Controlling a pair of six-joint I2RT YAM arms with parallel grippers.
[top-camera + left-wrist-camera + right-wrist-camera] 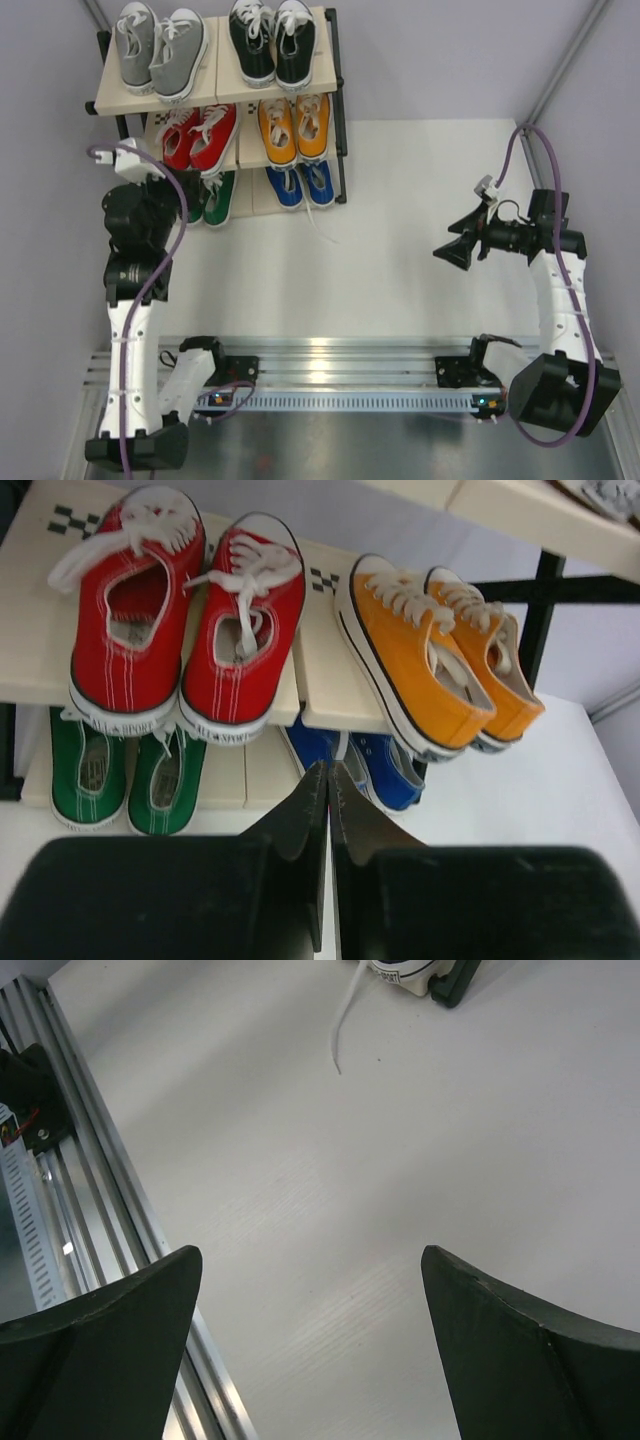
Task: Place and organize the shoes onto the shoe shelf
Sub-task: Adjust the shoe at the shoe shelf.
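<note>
Placement looks complete: grey pair [158, 45] and black pair [272, 38] on the top board of the shoe shelf [222, 85], red pair [200, 135] and orange pair [293, 125] on the middle, green pair [212, 198] and blue pair [302, 183] on the bottom; left claw [328, 770] together and empty at the shelf front, right claw [310, 1260] apart and empty over the tabletop [420, 200]; the next move probably calls only for straightening or retracting.

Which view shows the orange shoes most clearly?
The left wrist view: the orange shoes appear close, laces and soles clear. The top external view shows them small, from above. The right wrist view misses them.
</note>
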